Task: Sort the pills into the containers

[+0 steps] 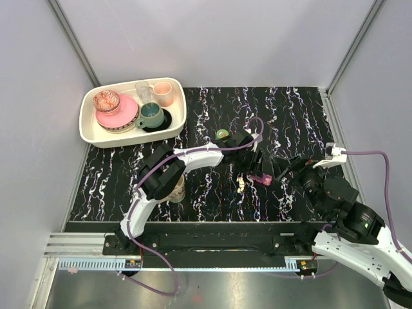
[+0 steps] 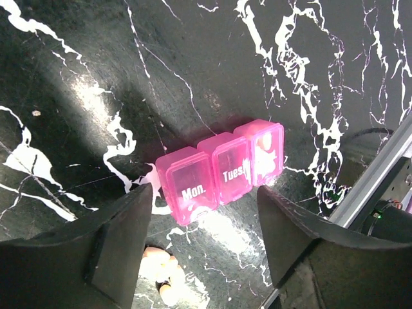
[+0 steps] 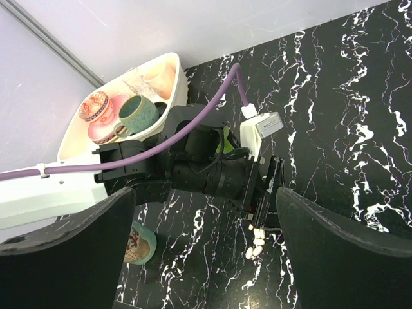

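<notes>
The magenta pill box [image 2: 219, 170] lies flat on the black marbled table, its lids marked "Mon." and "Tues."; glare washes out the third compartment. My left gripper [image 2: 206, 248] hovers just short of the box, open, with nothing between its fingers. A small heap of cream pills [image 2: 161, 273] lies by its left finger [image 2: 119, 241]. From above, the pill box [image 1: 262, 180] sits right of the pills [image 1: 241, 185], under my left gripper [image 1: 256, 168]. The lime-green bottle [image 1: 222, 134] stands behind the left arm. My right gripper [image 1: 284, 169] is open and empty, just right of the box. In the right wrist view the pills [image 3: 257, 239] lie below the left wrist.
A cream tray [image 1: 90, 132] at the back left holds pink plates, a teal mug and a pink cup. A patterned cup [image 1: 175, 191] stands under the left arm's elbow; in the right wrist view the cup [image 3: 138, 241] is partly hidden. A metal rail [image 1: 193, 248] runs along the near edge.
</notes>
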Available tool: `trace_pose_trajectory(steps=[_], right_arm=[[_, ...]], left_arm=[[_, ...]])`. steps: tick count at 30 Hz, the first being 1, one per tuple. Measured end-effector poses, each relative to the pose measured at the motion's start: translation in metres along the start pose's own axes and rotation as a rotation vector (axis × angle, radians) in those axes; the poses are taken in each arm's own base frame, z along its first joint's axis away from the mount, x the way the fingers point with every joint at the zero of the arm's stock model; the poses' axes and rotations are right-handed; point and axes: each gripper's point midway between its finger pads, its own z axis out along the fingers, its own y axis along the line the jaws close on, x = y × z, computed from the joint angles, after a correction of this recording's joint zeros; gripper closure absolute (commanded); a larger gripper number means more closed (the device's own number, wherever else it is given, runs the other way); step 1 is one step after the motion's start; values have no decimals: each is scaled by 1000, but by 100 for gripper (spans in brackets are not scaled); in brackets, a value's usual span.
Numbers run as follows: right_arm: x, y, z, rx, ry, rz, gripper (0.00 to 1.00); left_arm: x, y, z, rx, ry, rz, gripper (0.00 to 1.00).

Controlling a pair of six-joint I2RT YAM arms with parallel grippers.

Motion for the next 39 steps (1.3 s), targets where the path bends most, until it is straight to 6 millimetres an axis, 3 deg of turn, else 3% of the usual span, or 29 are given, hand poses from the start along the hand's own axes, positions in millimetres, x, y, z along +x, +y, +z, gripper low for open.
trace_pose_trajectory(steps=[6, 11, 14, 16, 19, 23, 26, 29, 31, 37, 39], right_arm=[[-4, -2, -3, -2, -11, -19, 5], [-24, -2, -8, 7, -49, -51, 4], [-43, 0, -15, 10, -84, -53, 4], [-53, 2, -18, 4, -101, -50, 4], [-62, 5, -21, -3, -112, -52, 4], [-61, 11, -17, -5, -92, -69, 4], [-50, 16, -8, -6, -47, -99, 4], [-35, 22, 3, -6, 3, -132, 4], [-29, 24, 7, -3, 23, -146, 4], [-18, 17, 11, 12, 28, -162, 4], [-10, 12, 13, 23, 39, -173, 4]], left_arm=[[-7, -1, -3, -8, -20, 18, 4], [-10, -5, -12, -17, -28, 20, 1], [-21, -17, -31, -5, -59, 31, 1], [-35, -34, -53, 21, -104, 52, 1], [-63, -70, -105, 75, -209, 107, 1], [-93, -115, -200, 121, -400, 201, 1], [-97, -125, -267, 82, -532, 226, 1], [-83, -109, -317, -10, -631, 198, 1], [-61, -85, -336, -91, -657, 162, 1], [17, -10, -352, -275, -652, 33, 1], [35, 4, -359, -294, -670, -3, 1]])
